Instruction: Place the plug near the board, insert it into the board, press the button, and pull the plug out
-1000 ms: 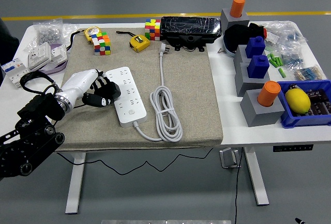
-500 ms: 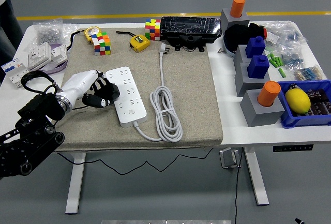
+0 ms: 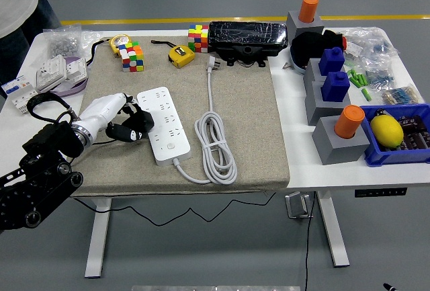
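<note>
I log left hand (image 3: 131, 123), fingers curled, empty, lower left, touching board (image 3: 164, 125); plug (image 3: 211, 64) upper centre, well apart, cable running frame-vertical.

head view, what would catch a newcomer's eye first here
The left robot hand stands out first, its dark fingers curled and empty at the left edge of the white power strip on the grey mat. The strip's own white cable lies coiled beside it to the right. At the far right, a yellow lemon-like object sits in a blue bin.
</note>
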Available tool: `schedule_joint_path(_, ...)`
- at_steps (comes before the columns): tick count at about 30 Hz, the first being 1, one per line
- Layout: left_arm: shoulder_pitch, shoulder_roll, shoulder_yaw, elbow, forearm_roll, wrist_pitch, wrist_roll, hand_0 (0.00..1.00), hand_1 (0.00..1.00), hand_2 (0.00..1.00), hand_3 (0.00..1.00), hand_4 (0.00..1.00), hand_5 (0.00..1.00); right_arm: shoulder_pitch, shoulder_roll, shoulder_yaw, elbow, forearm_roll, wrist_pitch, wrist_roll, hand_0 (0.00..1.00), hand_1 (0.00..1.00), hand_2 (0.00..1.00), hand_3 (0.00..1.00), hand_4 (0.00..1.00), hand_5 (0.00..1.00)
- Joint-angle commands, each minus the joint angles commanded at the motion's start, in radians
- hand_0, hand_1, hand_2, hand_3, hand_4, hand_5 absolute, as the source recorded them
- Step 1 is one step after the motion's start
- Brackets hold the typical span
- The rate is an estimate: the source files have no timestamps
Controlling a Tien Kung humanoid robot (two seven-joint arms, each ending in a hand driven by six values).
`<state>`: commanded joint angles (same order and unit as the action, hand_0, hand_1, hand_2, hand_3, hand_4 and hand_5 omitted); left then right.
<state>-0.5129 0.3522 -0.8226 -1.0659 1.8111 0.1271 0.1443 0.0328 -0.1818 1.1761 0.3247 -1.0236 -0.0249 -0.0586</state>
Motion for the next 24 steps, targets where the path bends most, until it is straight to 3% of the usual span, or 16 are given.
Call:
schedule_joint_path(1,0.000,0.000,0.000,0.001,-0.004,0.001,-0.002,0.678,0.707,0.611,0.606,0.959,0.177,-0.001,0.000,0.000,0.000,0.000,0.000,0.000,0.654,0.656,0.661,0.577,0.998,0.560)
schedule_joint_path(2,0.001,0.000,0.000,0.002,-0.007,0.002,-0.004,0.759,0.817,0.788,0.807,0.998,0.386,-0.001,0.000,-0.001,0.000,0.000,0.000,0.000,0.654,0.656,0.660,0.577,0.998,0.560)
schedule_joint_path(7,0.003,0.000,-0.003,0.002,-0.024,0.011,-0.016,0.759,0.817,0.788,0.807,0.998,0.386,-0.003,0.000,-0.003,-0.001,0.000,0.000,0.000,0.654,0.656,0.660,0.577,0.998,0.560)
schedule_joint_path(8,0.003,-0.001,-0.004,0.000,-0.029,0.014,-0.020,0.776,0.837,0.823,0.848,0.998,0.476,-0.003,-0.001,-0.003,0.000,0.000,0.000,0.000,0.654,0.656,0.660,0.577,0.998,0.560)
schedule_joint_path(15,0.014,-0.001,-0.016,-0.014,-0.068,0.051,-0.063,0.775,0.843,0.828,0.852,0.998,0.514,-0.002,0.001,-0.001,0.002,0.000,0.000,0.000,0.654,0.656,0.660,0.577,0.998,0.559)
schedule_joint_path(19,0.053,0.006,-0.045,-0.065,-0.077,0.134,-0.121,0.775,0.843,0.828,0.852,0.998,0.514,-0.002,0.001,0.001,0.002,-0.002,0.000,0.000,0.654,0.656,0.660,0.577,0.998,0.559)
schedule_joint_path(20,0.070,0.013,-0.049,-0.086,-0.083,0.172,-0.149,0.777,0.838,0.816,0.818,0.998,0.634,-0.002,0.001,0.000,0.001,-0.002,0.000,0.000,0.654,0.656,0.660,0.577,0.998,0.559)
schedule_joint_path(22,0.095,0.028,-0.046,-0.119,-0.083,0.233,-0.195,0.777,0.838,0.816,0.818,0.998,0.634,-0.002,0.001,0.002,0.000,-0.003,0.000,0.000,0.654,0.656,0.660,0.577,0.998,0.559)
schedule_joint_path(24,0.126,0.049,-0.041,-0.159,-0.065,0.266,-0.209,0.777,0.838,0.816,0.818,0.998,0.634,-0.002,0.001,0.003,0.001,-0.003,0.000,0.000,0.654,0.656,0.660,0.577,0.998,0.559)
